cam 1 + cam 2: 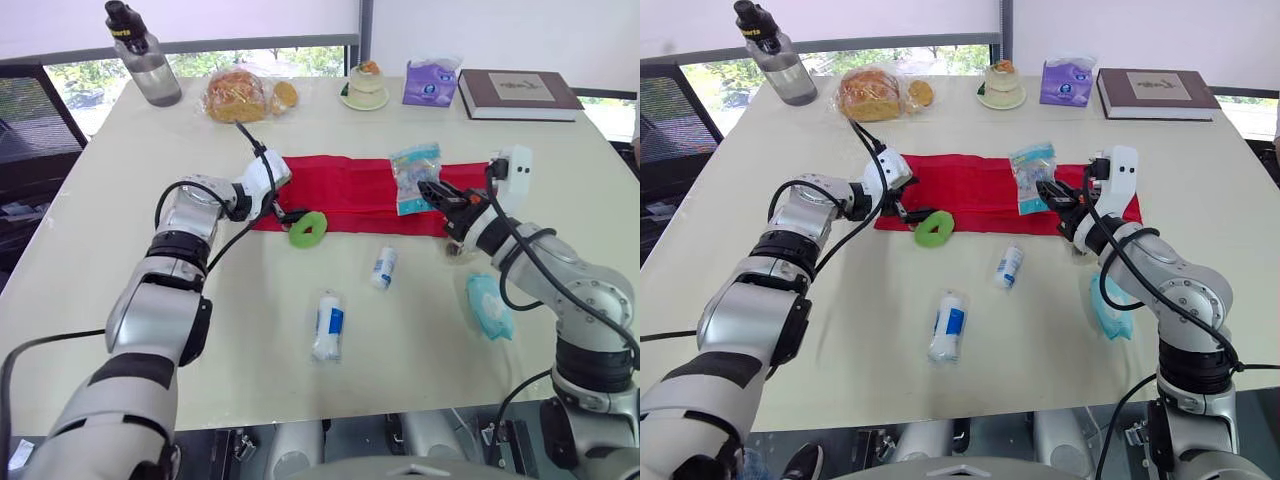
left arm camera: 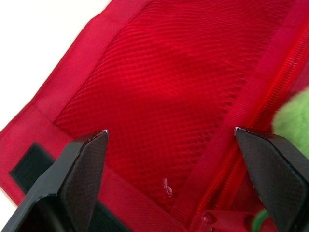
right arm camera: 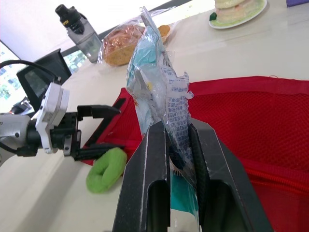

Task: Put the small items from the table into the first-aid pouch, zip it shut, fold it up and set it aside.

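Standing upright, packet (image 3: 157, 72) is clamped in right pincer (image 3: 179, 128); left pincer (image 2: 171, 131) gapes at pouch (image 2: 159, 72)

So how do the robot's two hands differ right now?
The left gripper has its jaws spread wide, holding nothing, low at one end of the red pouch. The right gripper has its jaws shut on a clear packet, held upright over the pouch. Both are at the pouch.

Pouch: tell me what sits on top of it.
A green ring rests at the front edge of the pouch. The right hand holds a packet over it, hiding part of the fabric behind.
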